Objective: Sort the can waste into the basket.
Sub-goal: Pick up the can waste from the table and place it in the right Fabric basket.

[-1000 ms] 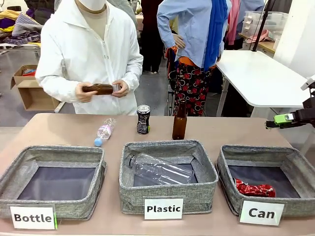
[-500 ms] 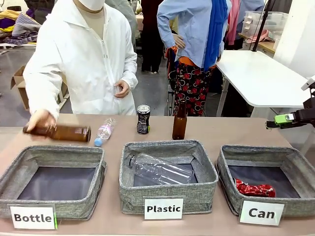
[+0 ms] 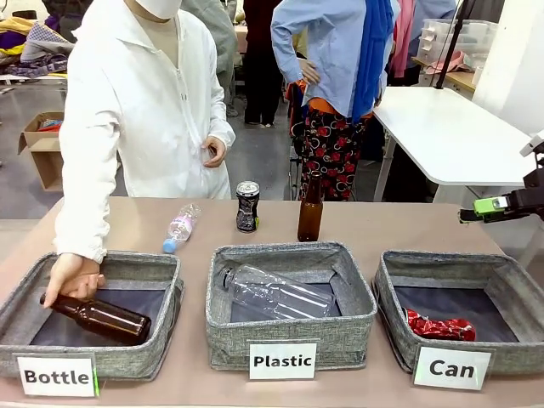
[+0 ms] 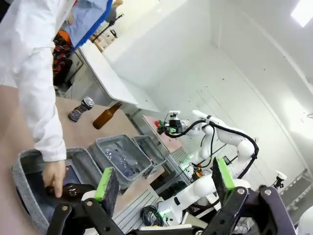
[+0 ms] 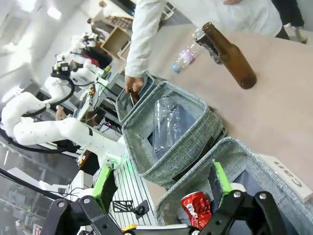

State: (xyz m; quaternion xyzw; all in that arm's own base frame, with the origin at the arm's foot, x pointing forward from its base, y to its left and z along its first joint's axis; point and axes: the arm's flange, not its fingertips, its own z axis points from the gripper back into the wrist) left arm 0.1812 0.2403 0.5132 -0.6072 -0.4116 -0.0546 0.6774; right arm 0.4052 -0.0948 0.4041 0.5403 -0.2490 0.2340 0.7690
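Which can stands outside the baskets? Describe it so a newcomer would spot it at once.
Start at the middle basket, labelled Plastic, and look at the table strip behind its far rim. The black can stands upright there, between a lying clear bottle and an upright brown bottle; it alone is metal, short, with a silver top.

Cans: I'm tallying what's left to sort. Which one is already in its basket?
The red can, lying crumpled in the Can basket; the black can stands upright on the table behind the Plastic basket.
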